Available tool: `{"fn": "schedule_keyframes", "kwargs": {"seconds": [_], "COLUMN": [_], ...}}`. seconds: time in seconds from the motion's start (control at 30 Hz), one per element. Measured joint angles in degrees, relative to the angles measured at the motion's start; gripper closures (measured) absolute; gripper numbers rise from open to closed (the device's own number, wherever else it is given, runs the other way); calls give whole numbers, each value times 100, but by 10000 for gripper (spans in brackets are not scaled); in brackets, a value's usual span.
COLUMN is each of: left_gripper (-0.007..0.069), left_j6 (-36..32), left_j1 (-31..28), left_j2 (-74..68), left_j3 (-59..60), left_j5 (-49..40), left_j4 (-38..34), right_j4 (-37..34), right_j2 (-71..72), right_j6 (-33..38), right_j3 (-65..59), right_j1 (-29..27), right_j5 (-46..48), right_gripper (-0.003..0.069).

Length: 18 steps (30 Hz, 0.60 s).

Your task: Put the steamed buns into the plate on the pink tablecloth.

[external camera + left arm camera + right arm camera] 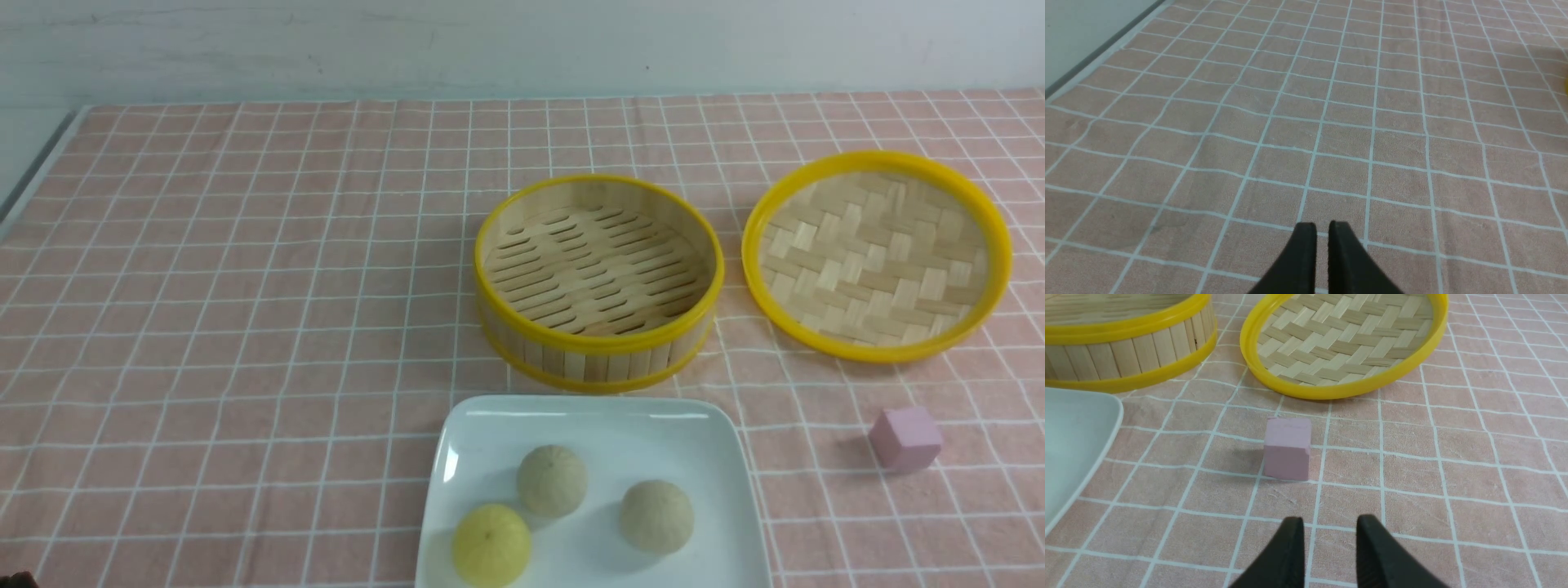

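Three steamed buns lie in the white square plate (620, 425) at the front middle: two pale beige ones (552, 479) (655, 515) and a light yellow one (491, 545). The plate rests on the pink tablecloth (245, 286). Neither gripper shows in the front view. In the left wrist view my left gripper (1323, 228) hovers over bare cloth, its black fingers almost together with nothing between them. My right gripper (1330, 524) is open and empty, a short way from the plate's corner (1073, 433).
Behind the plate stands an empty bamboo steamer basket (600, 343) with a yellow rim. Its woven lid (878, 353) lies upturned to the right. A small pink cube (1287, 449) (905, 438) sits on the cloth just ahead of my right gripper, also right of the plate.
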<state>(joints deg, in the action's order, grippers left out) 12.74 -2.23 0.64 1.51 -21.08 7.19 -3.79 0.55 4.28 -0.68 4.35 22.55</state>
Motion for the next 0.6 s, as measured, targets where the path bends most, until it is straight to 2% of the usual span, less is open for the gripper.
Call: {"fn": "schedule_keyframes", "kwargs": {"seconds": [0.6], "left_gripper": [547], "left_j6": [0], "left_j1": [0], "left_j2": [0], "left_j3": [0], "left_j5": [0], "left_j4": [5], "right_j4": [0], "right_j2": [0], "right_j6": [0], "right_j3": [0], "right_j1": [0], "right_j5": [0], "right_gripper": [427]}}
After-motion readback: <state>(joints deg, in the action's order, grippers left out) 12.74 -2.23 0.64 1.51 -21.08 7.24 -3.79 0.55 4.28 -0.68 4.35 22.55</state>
